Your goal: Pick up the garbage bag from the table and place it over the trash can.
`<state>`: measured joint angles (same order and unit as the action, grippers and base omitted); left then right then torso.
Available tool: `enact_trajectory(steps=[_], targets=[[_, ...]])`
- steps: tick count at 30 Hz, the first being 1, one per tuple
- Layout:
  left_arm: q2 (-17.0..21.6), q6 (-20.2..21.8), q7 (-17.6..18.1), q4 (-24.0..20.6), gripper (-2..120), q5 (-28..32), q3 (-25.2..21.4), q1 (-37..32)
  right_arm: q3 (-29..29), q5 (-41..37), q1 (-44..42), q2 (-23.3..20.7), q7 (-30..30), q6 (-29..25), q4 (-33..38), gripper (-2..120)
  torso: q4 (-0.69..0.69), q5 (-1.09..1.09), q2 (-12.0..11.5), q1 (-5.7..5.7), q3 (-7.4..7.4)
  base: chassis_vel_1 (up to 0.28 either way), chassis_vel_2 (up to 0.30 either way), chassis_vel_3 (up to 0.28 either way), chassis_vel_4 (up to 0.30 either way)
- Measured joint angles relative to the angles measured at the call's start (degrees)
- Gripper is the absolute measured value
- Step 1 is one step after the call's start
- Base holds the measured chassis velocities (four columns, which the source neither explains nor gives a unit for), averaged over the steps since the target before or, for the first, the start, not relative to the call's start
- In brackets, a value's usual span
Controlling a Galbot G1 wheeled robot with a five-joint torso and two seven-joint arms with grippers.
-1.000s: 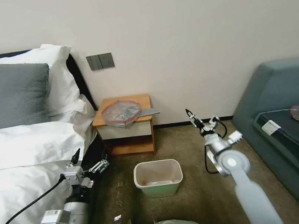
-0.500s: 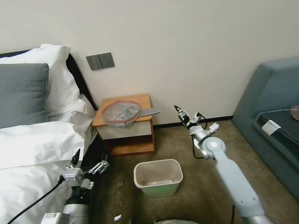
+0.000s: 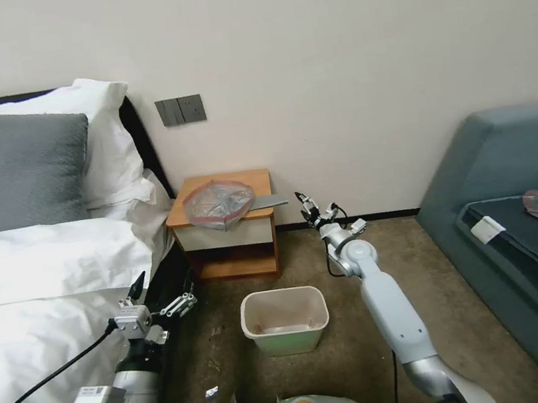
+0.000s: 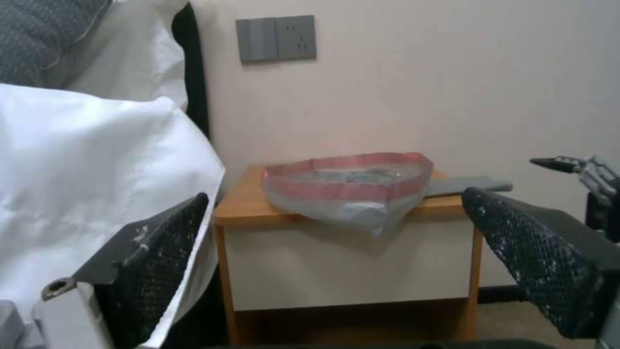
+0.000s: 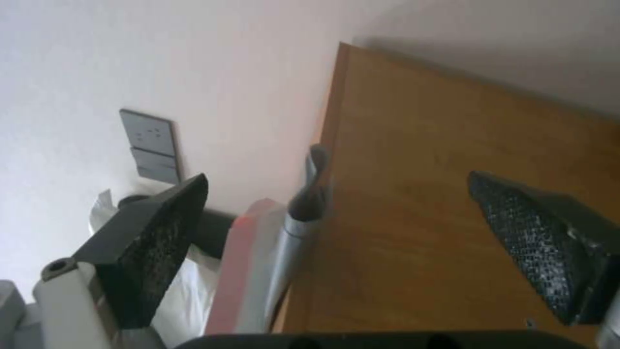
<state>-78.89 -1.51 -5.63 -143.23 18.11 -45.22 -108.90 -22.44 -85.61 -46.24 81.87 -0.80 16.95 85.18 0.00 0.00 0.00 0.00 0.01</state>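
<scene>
Garbage bag (image 3: 218,204) lies on the nightstand (image 3: 259,179), overhanging its front edge; right gripper (image 3: 304,201), fingers apart, sits just beside the nightstand, apparently clear of the bag.

- Right arm stretched forward, right gripper (image 3: 304,200) at its far tip, fingers spread wide.
- Left gripper (image 3: 161,290) low, near the body, jaws parted wide.

No lettering, label, brand or number is legible on anything here.
</scene>
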Motion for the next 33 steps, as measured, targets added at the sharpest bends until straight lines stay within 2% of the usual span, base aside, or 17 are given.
enact_trajectory(steps=[7, 22, 24, 25, 29, 30, 32, 33], targets=[[1.15, 0.01, -0.50, 0.00, 100, 0.16, 0.45, 0.15, -0.05, 0.02, 1.41, 0.90, 1.25, 0.12, -2.73, 100, -0.01, 0.00, 0.00, 0.00, -0.01, 0.000, 0.000, 0.000, 0.000], [0.39, -0.17, -0.77, 0.00, 100, -0.41, 0.51, -0.16, 3.08, 0.83, 6.46, 3.77, 3.67, 0.82, -7.94, 99, 0.00, 0.00, 0.00, 0.00, 0.00, 0.000, 0.000, 0.000, 0.000], [0.35, -0.22, -0.78, 0.00, 100, -0.50, 0.49, -0.30, 3.05, 1.02, 6.97, 4.33, 3.81, 0.83, -8.53, 90, 0.01, 0.00, 0.00, 0.00, 0.00, 0.000, 0.000, 0.000, 0.000], [0.35, -0.22, -0.78, 0.00, 100, -0.50, 0.49, -0.30, 3.05, 1.02, 6.97, 4.33, 3.81, 0.83, -8.53, 90, 0.01, 0.00, 0.00, 0.00, 0.00, 0.000, 0.000, 0.000, 0.000], [0.28, -0.25, -0.92, 0.00, 100, -0.52, 0.47, -0.67, 2.91, 1.50, 7.50, 5.13, 4.27, 0.73, -9.66, 73, 0.00, 0.00, 0.00, 0.00, 0.00, 0.000, 0.000, 0.000, 0.000], [0.28, -0.25, -0.92, 0.00, 100, -0.52, 0.47, -0.67, 2.91, 1.50, 7.50, 5.13, 4.27, 0.73, -9.66, 73, 0.00, 0.00, 0.00, 0.00, 0.00, 0.000, 0.000, 0.000, 0.000], [0.35, -0.26, -1.03, 0.00, 100, -0.52, 0.48, -0.80, 2.80, 1.72, 7.54, 5.12, 4.33, 0.68, -9.65, 62, -0.01, 0.00, 0.00, 0.00, -0.01, 0.000, 0.000, 0.000, 0.000], [0.35, -0.26, -1.03, 0.00, 100, -0.52, 0.48, -0.80, 2.80, 1.72, 7.54, 5.12, 4.33, 0.68, -9.65, 62, -0.01, 0.00, 0.00, 0.00, -0.01, 0.000, 0.000, 0.000, 0.000]])
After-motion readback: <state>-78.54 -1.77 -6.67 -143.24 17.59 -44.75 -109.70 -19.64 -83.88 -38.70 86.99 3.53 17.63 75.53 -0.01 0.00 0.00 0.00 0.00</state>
